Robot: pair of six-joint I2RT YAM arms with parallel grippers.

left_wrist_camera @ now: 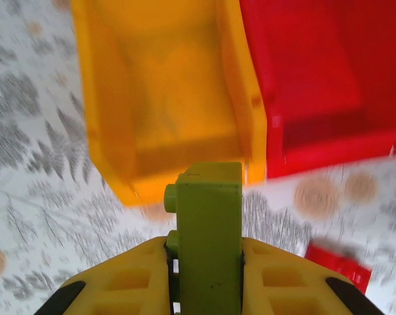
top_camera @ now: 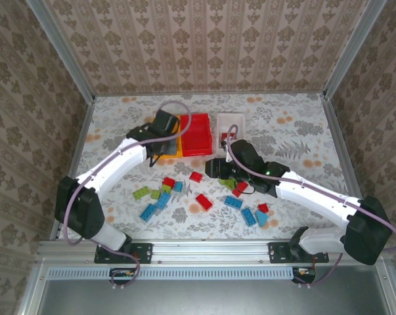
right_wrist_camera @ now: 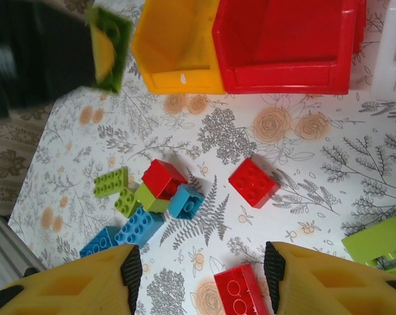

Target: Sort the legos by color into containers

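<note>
Left jaws are gripping a lime brick (left_wrist_camera: 209, 216) by the rim of the yellow bin (left_wrist_camera: 102, 131), right jaws gaping empty; I'm risking dropping it outside by releasing early.

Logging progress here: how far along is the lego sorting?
Barely begun: yellow bin and red bin look empty; white bin shows something red. In hand: left gripper grips a lime green brick near the yellow bin; right gripper open. Left: loose bricks on the table.
</note>
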